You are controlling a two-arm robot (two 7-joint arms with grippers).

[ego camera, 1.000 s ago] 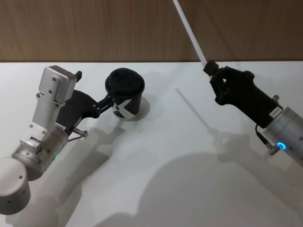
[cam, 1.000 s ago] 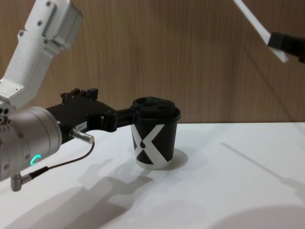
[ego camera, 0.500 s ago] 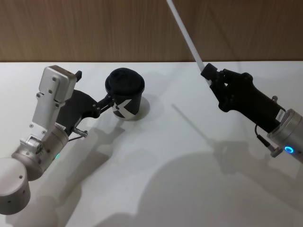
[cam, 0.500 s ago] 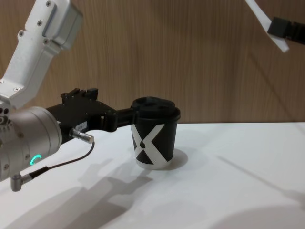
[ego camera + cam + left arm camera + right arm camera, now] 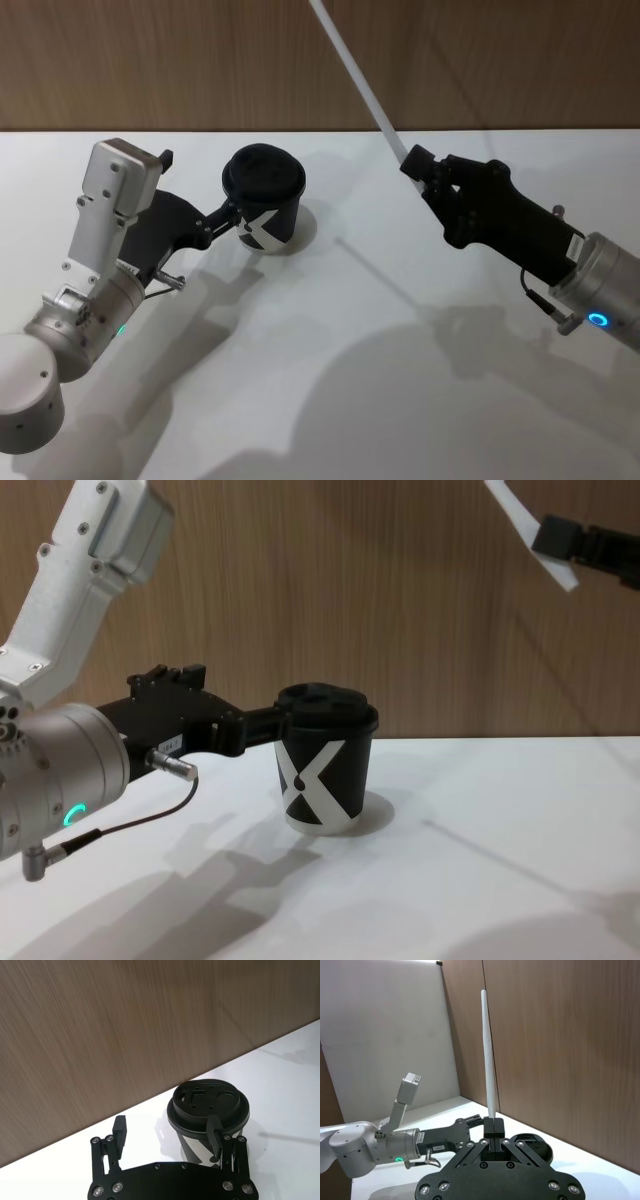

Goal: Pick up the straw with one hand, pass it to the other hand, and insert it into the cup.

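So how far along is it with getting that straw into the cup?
Picked up: the straw is off the table, clamped in the right gripper, raised to the right of the cup. The left gripper sits open at the cup's side. Left: insert it through the lid.

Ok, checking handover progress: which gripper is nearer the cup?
Left. The left gripper sits open close beside the cup; the right gripper holds the straw raised, well off to the cup's right.
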